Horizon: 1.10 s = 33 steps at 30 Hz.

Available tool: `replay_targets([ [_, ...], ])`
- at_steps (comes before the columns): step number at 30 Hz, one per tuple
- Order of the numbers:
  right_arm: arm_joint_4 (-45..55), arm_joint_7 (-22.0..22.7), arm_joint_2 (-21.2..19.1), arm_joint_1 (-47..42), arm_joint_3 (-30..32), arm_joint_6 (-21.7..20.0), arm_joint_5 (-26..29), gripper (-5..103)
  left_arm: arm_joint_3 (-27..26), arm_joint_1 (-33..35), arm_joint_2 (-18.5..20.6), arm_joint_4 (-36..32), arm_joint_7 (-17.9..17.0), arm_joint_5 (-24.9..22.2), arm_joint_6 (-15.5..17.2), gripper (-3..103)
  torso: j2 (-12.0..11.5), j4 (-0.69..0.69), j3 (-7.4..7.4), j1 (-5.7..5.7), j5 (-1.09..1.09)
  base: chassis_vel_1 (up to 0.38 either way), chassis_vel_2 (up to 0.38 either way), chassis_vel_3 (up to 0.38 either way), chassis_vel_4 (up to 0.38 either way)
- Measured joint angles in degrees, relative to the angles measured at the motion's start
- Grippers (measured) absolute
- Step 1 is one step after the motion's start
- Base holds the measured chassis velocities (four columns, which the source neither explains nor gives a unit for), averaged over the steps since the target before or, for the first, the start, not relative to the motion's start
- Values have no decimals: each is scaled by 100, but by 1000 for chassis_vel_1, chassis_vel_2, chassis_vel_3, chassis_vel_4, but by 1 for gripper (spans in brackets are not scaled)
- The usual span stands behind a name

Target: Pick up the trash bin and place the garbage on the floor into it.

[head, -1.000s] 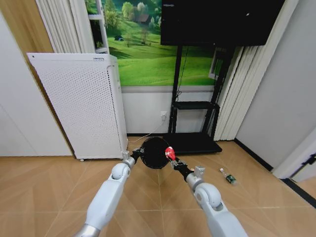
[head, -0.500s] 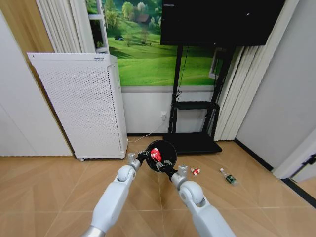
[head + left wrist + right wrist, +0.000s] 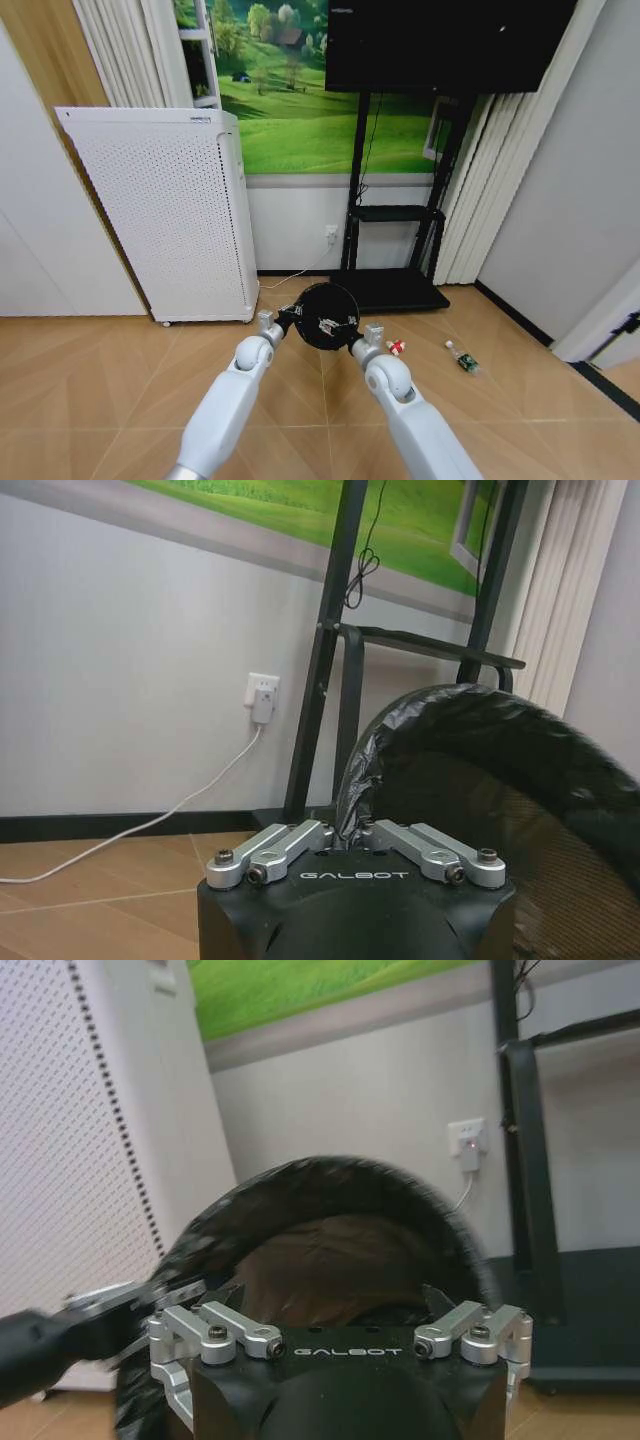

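Both claws meet at the trash bin [image 3: 323,314] in the head view: the left claw [image 3: 283,320] clamps its left rim, and the right claw [image 3: 352,340] sits at the opposite side, jaws hard to judge. On the floor right of the right arm lie one red-and-white wrapper [image 3: 396,347] and, beyond it toward the right wall, one bottle [image 3: 462,359].

From the left wrist, the left claw [image 3: 352,832] pinches the liner-covered rim.

From the right wrist, the right claw [image 3: 340,1335] faces the bin's mouth [image 3: 320,1250], looking spread and empty.
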Motion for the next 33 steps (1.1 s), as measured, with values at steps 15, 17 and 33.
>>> replay_targets([
  [15,-1628,173,58,367,821,909,-1229,100,-754,1028,694,-1372,-284,-308,204,4,0,1,0,0,0,0,0,0,0],
  [17,-1817,166,110,430,807,980,-1266,100,-888,1221,767,-1536,-280,-309,207,4,0,1,0,0,0,0,0,0,0],
  [33,-2083,-26,46,871,632,834,-766,100,-1752,1940,1166,-2082,-146,-301,180,4,0,1,0,0,-1,0,0,0,0],
])
